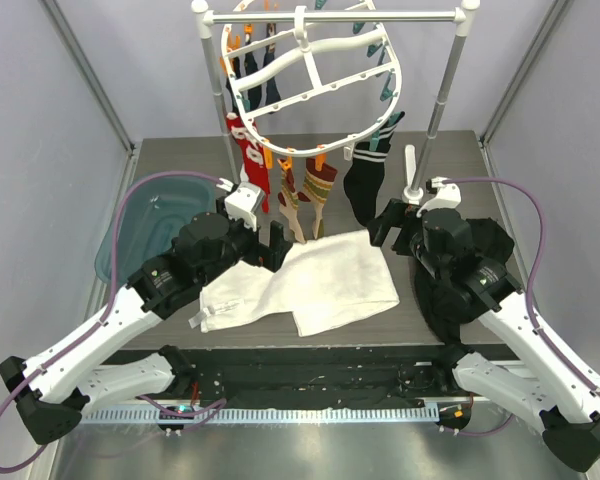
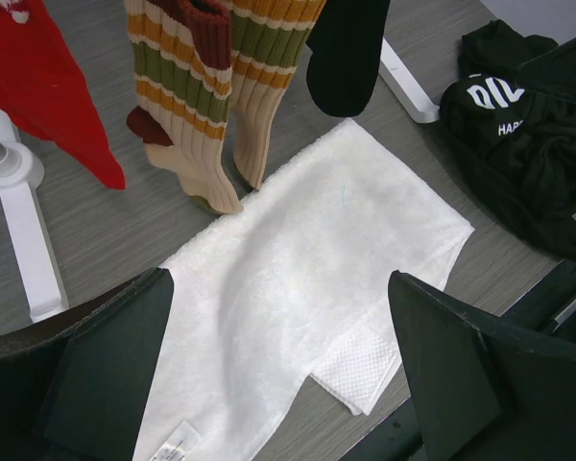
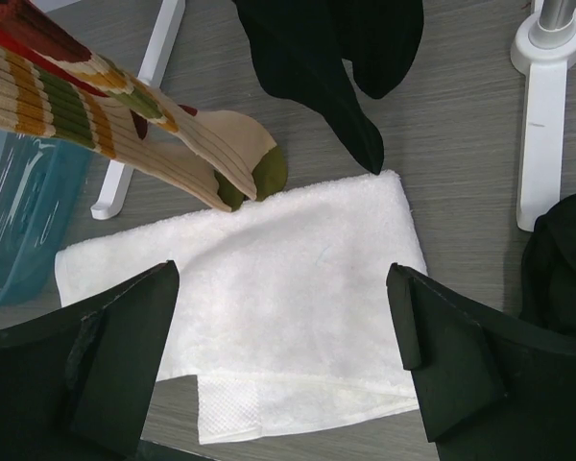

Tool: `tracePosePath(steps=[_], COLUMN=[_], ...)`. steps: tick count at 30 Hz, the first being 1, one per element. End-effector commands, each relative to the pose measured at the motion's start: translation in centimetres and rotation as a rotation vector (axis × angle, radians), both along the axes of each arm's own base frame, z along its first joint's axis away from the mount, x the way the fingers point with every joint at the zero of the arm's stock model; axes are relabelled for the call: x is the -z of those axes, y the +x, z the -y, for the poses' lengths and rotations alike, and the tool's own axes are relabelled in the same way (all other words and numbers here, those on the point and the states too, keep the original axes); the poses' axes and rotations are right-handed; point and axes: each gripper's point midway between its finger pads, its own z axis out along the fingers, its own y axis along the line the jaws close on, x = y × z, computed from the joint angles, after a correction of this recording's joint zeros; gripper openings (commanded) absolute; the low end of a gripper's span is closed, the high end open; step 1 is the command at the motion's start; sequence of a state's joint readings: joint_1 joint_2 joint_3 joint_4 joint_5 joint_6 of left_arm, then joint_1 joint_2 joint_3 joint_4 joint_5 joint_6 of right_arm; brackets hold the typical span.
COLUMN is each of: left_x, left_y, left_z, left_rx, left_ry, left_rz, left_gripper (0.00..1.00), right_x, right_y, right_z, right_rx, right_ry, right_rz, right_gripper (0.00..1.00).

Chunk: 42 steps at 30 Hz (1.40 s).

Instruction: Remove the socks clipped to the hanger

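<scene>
Socks (image 1: pixel 320 185) hang clipped to the hanger (image 1: pixel 310 150), upper centre. Left gripper (image 2: pixel 278 288) and right gripper (image 3: pixel 280 277) gape wide above the white cloth (image 1: pixel 315 280).

Dark table inside a pale panelled enclosure
A grey wood-grain table (image 1: pixel 190 155) sits between plain lilac-grey wall panels (image 1: pixel 40 130) edged by slanted metal struts (image 1: pixel 93 80); a grey metal rail (image 1: pixel 430 16) on two upright poles stands at the far side, a brushed steel surface (image 1: pixel 310 450) lies along the near edge, and the light is even

Hanger (image 1: pixel 300 40) top rim beyond top-cam edge; socks (image 2: pixel 187 106) w/ cuffs cropped in wrist views.
</scene>
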<state>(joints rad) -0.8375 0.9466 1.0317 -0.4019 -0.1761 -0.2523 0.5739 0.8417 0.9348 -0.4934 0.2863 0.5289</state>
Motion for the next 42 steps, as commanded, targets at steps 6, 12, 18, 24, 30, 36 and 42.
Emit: tracePosePath(steps=[6,12,18,24,30,36,42], left_x=[-3.0,-3.1,-3.4,-3.6,-3.7,-3.6,-3.5], left_y=[0.0,-0.1,-0.2,-0.4,-0.7,-0.6,-0.7], left_z=[-0.2,-0.1,-0.1,-0.1,-0.1,-0.1,0.1], left_rx=[-0.002,0.004,0.008,0.019,0.028,0.028,0.041], left_ry=[-0.058,-0.068,-0.071,-0.081,-0.085,-0.082,-0.076], left_rz=[0.067,0.067,0.072,0.075,0.077,0.079,0.077], left_gripper=[1.00,1.00,1.00,1.00,1.00,1.00,1.00], right_x=[-4.9,-5.8,-8.2,-8.5,-6.6,-5.2,-3.9], right_y=[2.0,5.9,9.1,10.2,11.5,13.5,14.0], right_z=[1.5,2.8,1.7,0.0,-2.1,-2.6,-3.3], right_rx=[0.065,0.152,-0.006,-0.231,-0.368,-0.371,-0.387], right_ry=[-0.036,-0.254,-0.260,-0.199,-0.237,-0.230,-0.197], right_rz=[0.242,0.332,0.341,0.350,0.351,0.389,0.389], right_gripper=[0.97,0.96,0.93,0.87,0.72,0.67,0.61])
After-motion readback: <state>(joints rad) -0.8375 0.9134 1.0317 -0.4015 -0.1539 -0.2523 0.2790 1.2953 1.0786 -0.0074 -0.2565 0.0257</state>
